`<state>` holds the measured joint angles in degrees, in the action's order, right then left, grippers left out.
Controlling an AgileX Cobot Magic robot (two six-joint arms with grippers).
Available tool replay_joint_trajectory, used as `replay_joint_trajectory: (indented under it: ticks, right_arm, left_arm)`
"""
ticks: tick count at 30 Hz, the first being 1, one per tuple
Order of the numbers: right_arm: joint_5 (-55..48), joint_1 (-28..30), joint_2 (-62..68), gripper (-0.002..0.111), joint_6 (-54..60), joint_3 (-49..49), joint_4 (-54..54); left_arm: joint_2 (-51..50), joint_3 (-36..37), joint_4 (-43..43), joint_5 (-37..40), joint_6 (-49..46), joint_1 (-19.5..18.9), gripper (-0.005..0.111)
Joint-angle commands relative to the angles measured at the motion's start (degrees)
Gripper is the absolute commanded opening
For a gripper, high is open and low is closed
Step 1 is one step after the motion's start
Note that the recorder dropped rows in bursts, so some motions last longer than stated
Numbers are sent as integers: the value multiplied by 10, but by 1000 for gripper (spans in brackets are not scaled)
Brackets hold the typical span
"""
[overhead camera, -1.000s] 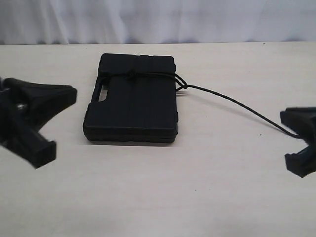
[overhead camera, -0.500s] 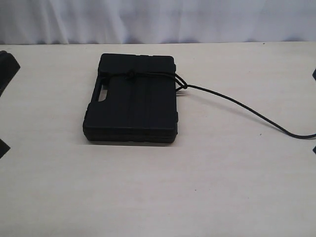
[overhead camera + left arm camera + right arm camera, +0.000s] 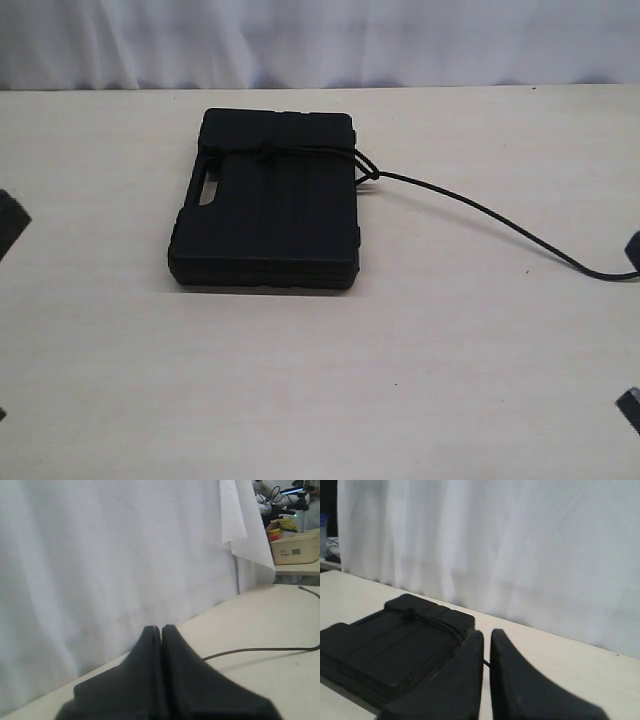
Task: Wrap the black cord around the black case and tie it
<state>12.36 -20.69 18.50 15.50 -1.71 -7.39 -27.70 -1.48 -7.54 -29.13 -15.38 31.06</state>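
Observation:
The black case (image 3: 265, 205) lies flat mid-table, slot handle on its left side. The black cord (image 3: 470, 205) crosses the case's far end, where a knot (image 3: 265, 152) sits on the lid, and its free tail trails right over the table to the frame edge. Neither gripper touches case or cord. In the left wrist view my left gripper (image 3: 161, 628) is shut and empty, with the cord (image 3: 250, 650) on the table beyond it. The right gripper (image 3: 486, 632) is shut with only a thin slit, nothing in it, and the case (image 3: 385, 645) lies beyond.
Pale wooden table (image 3: 320, 400) with a white curtain (image 3: 320, 40) along its far edge. Dark slivers of the left arm (image 3: 8, 218) and the right arm (image 3: 630, 405) show at the frame edges. A beige bin (image 3: 295, 547) stands on another table past the curtain.
Both grippers, shut beside the case a second ago, have drawn back to the frame edges. The cord's tail, which reached the right gripper, now lies loose on the table. The case has not moved.

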Motion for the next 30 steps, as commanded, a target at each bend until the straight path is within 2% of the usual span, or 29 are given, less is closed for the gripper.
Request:
replay_joint_trajectory:
  ticks: [1,4,6,8,9,14,18,25,30]
  right_arm:
    - [-81,80,-104,4,2,17,10]
    - [-128,140,-182,4,2,17,56]
    - [-133,176,-185,4,1,17,68]
    - [-124,194,-185,4,1,17,69]
    - [-124,201,-185,4,1,17,69]
    - [-124,206,-185,4,1,17,50]
    - [-124,206,-185,4,1,17,34]
    - [-146,206,-185,4,1,17,34]
    - [-249,206,-185,4,1,17,34]
  left_arm:
    - [96,15,-17,104,2,-76,0]
    - [157,15,42,192,2,-157,0]
    - [201,15,103,243,2,-211,0]
    - [244,15,123,272,2,-247,0]
    - [272,15,124,281,2,-272,0]
    - [277,15,124,265,2,-352,0]
    - [277,15,124,275,2,-377,0]
    - [277,15,125,287,2,-378,0]
    - [277,15,125,379,2,-378,0]
